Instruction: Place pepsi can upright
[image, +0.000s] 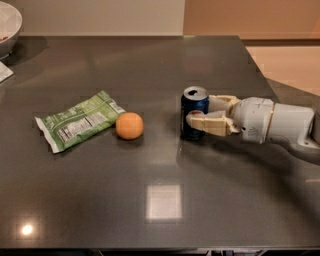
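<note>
The pepsi can (193, 114) is dark blue with a silver top and stands upright on the dark table (160, 210), right of centre. My gripper (200, 111) reaches in from the right on a white arm (272, 122). Its cream fingers (207, 123) are opening around the can's sides, one in front and one behind. The can's base looks to be at the table surface.
An orange (129, 125) lies left of the can. A green snack bag (77, 125) lies further left. A white bowl (7, 25) sits at the far left corner. The table's right edge runs close behind the arm.
</note>
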